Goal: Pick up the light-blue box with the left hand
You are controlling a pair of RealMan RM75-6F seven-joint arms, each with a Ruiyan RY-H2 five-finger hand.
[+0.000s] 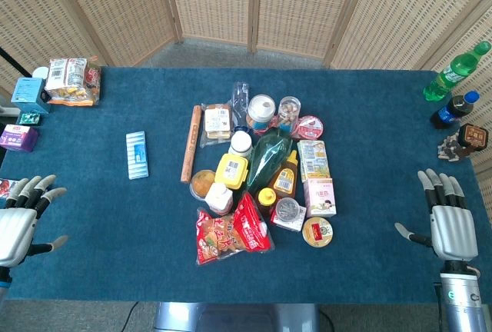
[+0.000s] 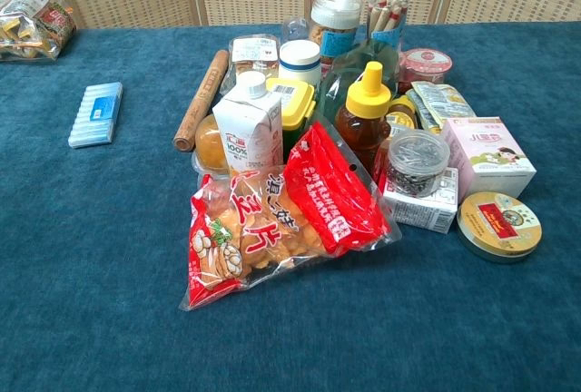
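The light-blue box (image 1: 137, 154) lies flat on the blue tablecloth, left of the pile of groceries; in the chest view the light-blue box (image 2: 96, 114) sits at the far left. My left hand (image 1: 21, 220) hovers at the table's left front edge, fingers spread, holding nothing, well to the left of and nearer than the box. My right hand (image 1: 444, 215) hovers at the right front edge, fingers apart and empty. Neither hand shows in the chest view.
A wooden rolling pin (image 1: 190, 143) lies just right of the box. A pile with a red snack bag (image 1: 231, 229), milk carton (image 2: 249, 124) and honey bottle (image 2: 363, 120) fills the middle. Small boxes (image 1: 31, 94) and a snack pack (image 1: 72, 81) sit far left; bottles (image 1: 455, 71) far right.
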